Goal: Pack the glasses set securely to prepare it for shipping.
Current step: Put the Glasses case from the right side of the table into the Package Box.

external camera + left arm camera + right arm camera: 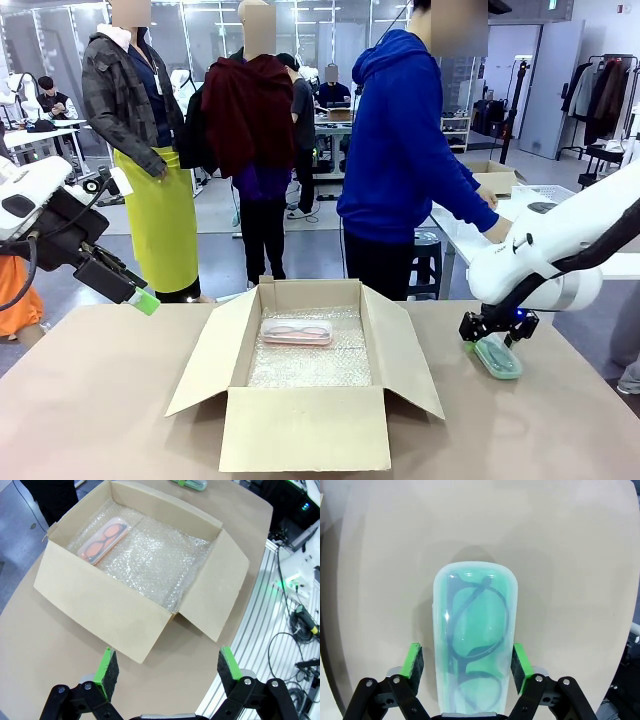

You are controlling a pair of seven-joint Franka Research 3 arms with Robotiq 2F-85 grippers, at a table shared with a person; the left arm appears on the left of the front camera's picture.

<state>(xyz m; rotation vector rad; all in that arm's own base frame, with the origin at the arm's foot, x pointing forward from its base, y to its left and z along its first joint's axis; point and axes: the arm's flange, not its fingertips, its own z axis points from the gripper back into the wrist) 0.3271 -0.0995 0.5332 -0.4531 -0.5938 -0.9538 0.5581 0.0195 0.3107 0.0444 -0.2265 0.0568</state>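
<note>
pale pink case [296,332], mint green case [475,645], brown cardboard box [300,430], beige table [100,400], clear bubbled wrap [150,560].

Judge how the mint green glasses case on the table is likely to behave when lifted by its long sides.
Probably stiff: the mint green case has a moulded, round-cornered shell. Possibly slippery: its glossy surface shows highlights between the right hand's narrow green pads. Likely light, being a see-through shell, and unlikely to roll, since it lies flat on the table.
</note>
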